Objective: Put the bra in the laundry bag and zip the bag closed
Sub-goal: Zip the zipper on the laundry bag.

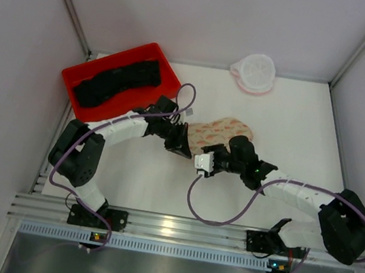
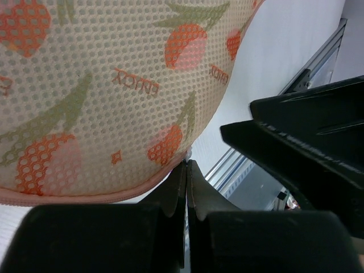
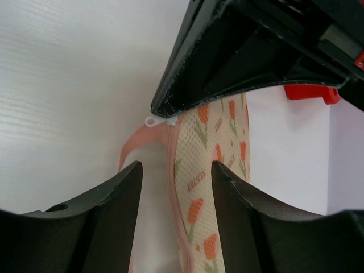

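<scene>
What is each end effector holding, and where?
Left end effector pinches the peach patterned mesh pouch by its pink trimmed edge; right end effector is open, holding nothing.

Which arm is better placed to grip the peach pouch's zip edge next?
Right. The right end effector is open with the pink zip edge between its fingers; the left end effector is shut on the rim of the peach pouch, likely anchoring it.
</scene>
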